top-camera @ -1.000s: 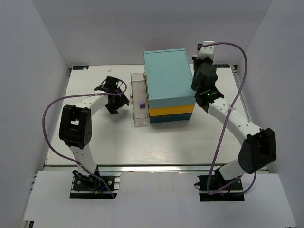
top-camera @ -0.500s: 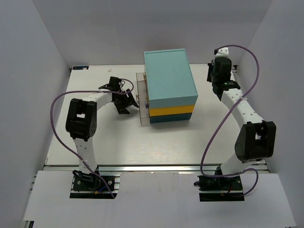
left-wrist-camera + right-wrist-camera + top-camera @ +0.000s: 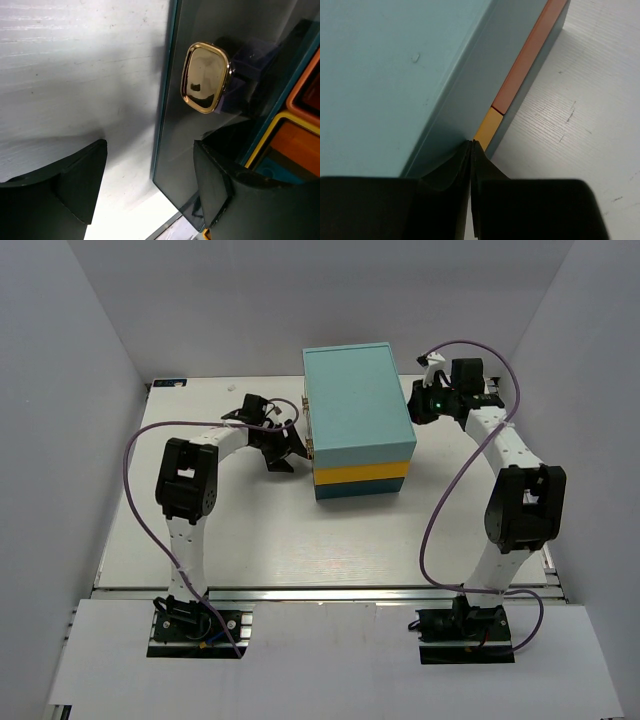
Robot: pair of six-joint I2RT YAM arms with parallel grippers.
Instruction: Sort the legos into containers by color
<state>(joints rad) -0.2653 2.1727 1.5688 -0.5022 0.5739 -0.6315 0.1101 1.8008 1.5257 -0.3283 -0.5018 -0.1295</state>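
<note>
One clear drawer (image 3: 175, 140) pushed into cabinet (image 3: 355, 405), purple lego (image 3: 255, 57) seemingly inside, left gripper (image 3: 150, 152) spread, right gripper (image 3: 471, 146) closed.

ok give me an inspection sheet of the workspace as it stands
surface: white table, faint scratches
job's things: cabinet mid-table; clear drawer at its left face, gold handle on the front, one purple lego behind it; no other legos seen
clutter: nothing seen
grippers: left gripper jaws open, drawer front's edge between them; right gripper jaws shut, tips at the cabinet's right side, contact unclear
cables: purple cables loop off both arms, away from the cabinet
surroundings: white walls on three sides
</note>
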